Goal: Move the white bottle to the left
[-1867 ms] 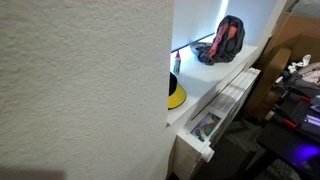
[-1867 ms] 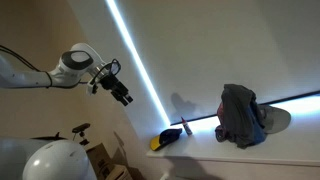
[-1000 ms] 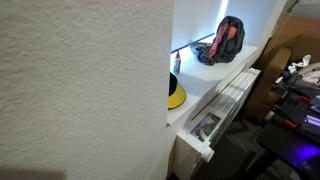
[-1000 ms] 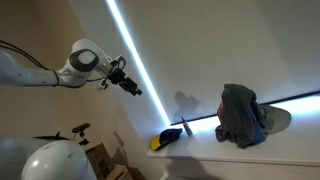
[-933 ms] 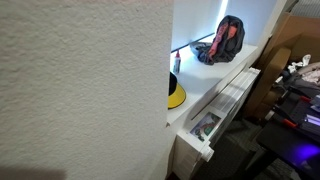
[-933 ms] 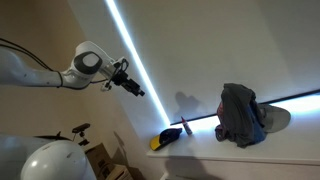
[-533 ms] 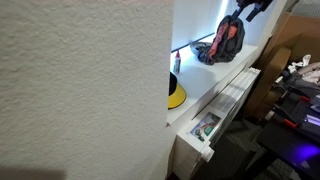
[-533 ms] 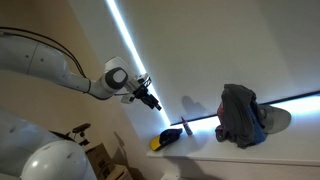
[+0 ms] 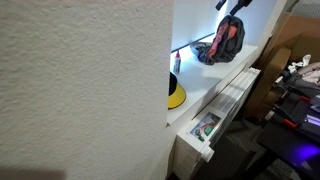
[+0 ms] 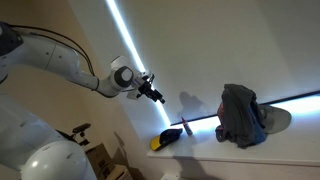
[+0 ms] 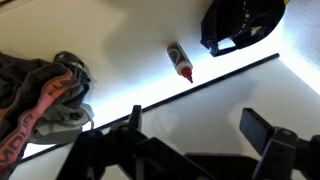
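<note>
On the white surface (image 9: 212, 82) a slumped red-and-black fabric bag (image 9: 222, 40) is seen. The black claw (image 10: 158, 95) is held spread apart in the air, clear of the bag. Between the bag and a flat yellow round object (image 10: 167, 138), the slim white red-topped bottle (image 11: 179, 61) is stood

In both exterior views a red-and-black bag (image 9: 226, 40) sat slumped on the white tabletop (image 9: 218, 82). The wrist view showed its crumpled grey and red fabric at the left edge. A flat yellow round object (image 9: 177, 98) with a black upper part lay well apart from the bag, near one end of the tabletop. A bright light strip (image 10: 125, 30) ran along the wall behind them. Below the tabletop, in an exterior view, a drawer (image 9: 206, 127) stood open with small colourful items inside, and a rough white wall (image 9: 80, 90) filled the foreground.
</note>
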Controlling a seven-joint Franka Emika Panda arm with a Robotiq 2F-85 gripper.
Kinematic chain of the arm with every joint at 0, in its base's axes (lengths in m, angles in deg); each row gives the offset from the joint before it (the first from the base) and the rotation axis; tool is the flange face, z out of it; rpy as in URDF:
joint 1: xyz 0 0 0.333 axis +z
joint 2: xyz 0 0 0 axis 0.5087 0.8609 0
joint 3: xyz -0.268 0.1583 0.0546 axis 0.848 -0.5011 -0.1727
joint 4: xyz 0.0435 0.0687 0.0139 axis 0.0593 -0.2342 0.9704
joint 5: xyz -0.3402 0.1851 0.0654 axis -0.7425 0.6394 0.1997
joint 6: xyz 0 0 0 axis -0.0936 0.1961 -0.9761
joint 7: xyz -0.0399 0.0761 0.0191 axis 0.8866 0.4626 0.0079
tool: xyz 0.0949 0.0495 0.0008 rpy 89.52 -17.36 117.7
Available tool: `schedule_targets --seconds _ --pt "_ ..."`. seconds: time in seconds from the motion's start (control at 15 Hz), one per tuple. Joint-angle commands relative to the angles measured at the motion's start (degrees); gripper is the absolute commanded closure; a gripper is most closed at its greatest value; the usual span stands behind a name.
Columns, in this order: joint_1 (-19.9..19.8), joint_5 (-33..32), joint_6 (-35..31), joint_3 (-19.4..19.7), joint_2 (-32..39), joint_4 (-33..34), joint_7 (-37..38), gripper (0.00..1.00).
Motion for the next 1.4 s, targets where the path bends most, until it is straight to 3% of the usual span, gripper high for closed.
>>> schedule_targets --seconds 0.0,0.33,0.4,0.53,0.8,1.07,1.33 --pt "-0.7 -3.9 -4.5 -1.0 10.0 7.0 1.2 0.0" --pt "1.8 -5.2 -3.2 1.3 18.4 11.9 0.2 0.0" --pt "0.4 -6.1 -2.5 -0.2 19.1 12.1 1.2 0.0" --pt "3.5 -3.7 -0.3 2.1 17.5 9.7 -1.8 0.0" --pt "4.5 -4.3 -1.7 3.0 18.4 10.1 -0.6 0.0" --pt "4.9 -5.4 0.5 4.9 30.1 21.4 0.8 0.0" --pt "8.5 -5.7 1.3 8.1 40.9 32.0 0.9 0.0"
